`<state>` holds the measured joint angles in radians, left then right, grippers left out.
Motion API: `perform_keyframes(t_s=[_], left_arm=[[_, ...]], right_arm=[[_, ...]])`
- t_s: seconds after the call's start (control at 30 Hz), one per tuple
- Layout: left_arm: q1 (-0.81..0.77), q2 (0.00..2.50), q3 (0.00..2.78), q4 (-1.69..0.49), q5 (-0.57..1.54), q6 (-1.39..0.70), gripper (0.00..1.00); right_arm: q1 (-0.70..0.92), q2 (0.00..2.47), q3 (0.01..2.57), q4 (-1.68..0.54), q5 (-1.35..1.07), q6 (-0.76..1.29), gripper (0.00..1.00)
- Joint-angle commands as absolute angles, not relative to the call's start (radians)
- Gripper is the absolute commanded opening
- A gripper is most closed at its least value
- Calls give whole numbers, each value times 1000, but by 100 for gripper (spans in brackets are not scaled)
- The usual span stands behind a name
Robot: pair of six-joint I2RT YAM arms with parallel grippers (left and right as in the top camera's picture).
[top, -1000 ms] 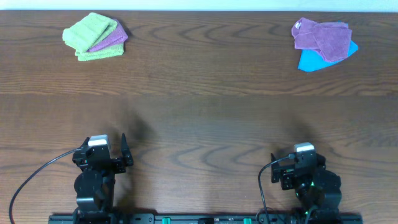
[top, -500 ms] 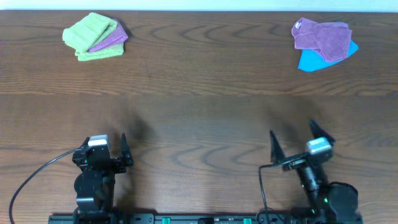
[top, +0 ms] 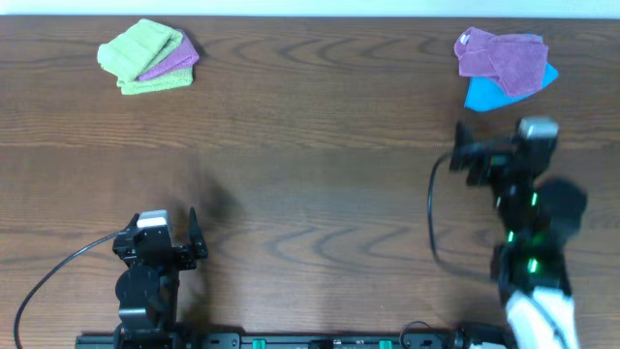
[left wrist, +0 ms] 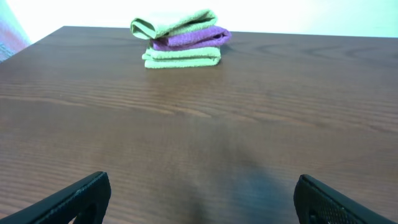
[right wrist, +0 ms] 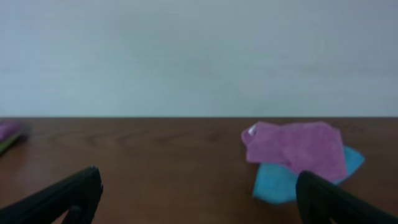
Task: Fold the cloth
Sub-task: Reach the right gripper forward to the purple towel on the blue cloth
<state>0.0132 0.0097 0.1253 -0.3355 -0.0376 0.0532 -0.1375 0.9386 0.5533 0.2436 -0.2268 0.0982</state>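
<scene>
Now, nearest me, my left gripper (left wrist: 200,204) sits parked at the near table edge, fingers spread wide, same as a second ago. My right gripper (right wrist: 199,200) has left its parked spot at the near edge and is stretched out over the right half of the dark brown wooden table (top: 310,174), its fingers also spread wide with nothing between them. Bare wood lies between it and the purple-violet terry cloth (top: 502,56), which hasn't shifted. That cloth lies rumpled near the far right corner, close to the far edge, small white tag (top: 464,40) at its left corner, lying partly on top of a bright blue cloth (top: 481,95). Far left: a folded lime-green and purple stack (top: 145,56), well apart. The middle is open wood.
</scene>
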Motion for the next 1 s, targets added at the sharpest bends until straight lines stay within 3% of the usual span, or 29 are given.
perform_keyframes(t_s=[0.0, 0.5, 0.97], left_arm=[[20, 4, 104, -346, -52, 66, 96], [20, 4, 104, -346, -52, 67, 95], [20, 4, 104, -346, -52, 66, 95]], right_arm=[[-175, 1127, 709, 226, -216, 116, 99], [-327, 1858, 1362, -7, -183, 108, 99], [-372, 2143, 1517, -81, -150, 65, 99]])
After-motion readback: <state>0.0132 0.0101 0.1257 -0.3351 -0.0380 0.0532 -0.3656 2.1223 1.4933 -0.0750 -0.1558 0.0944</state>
